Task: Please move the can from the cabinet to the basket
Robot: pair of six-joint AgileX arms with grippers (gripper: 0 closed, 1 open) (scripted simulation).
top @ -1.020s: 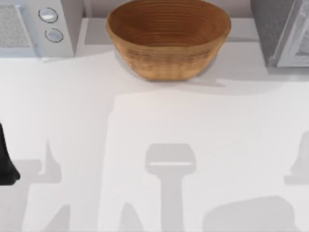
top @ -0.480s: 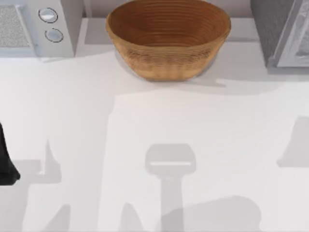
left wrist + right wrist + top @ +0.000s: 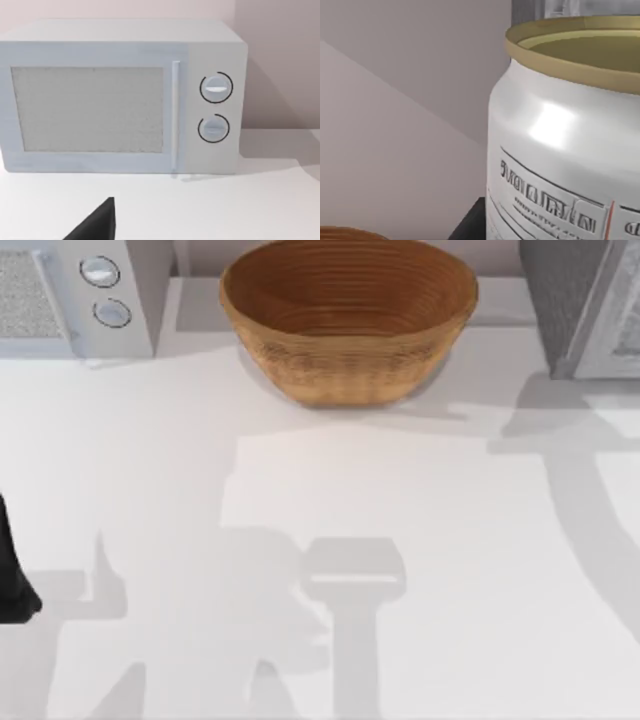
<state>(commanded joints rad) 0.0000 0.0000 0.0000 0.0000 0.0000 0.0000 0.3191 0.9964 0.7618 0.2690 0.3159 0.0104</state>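
From above, the basket (image 3: 347, 320) sits top centre, the cabinet (image 3: 585, 305) cut off at upper right; the left wrist view faces a white microwave (image 3: 122, 97); the right wrist view shows the can (image 3: 565, 145) close up, seemingly held, grip undeterminable.

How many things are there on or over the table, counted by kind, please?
Basket: 1
White appliance with two knobs: 1
Cabinet: 1
Can: 1
Total: 4
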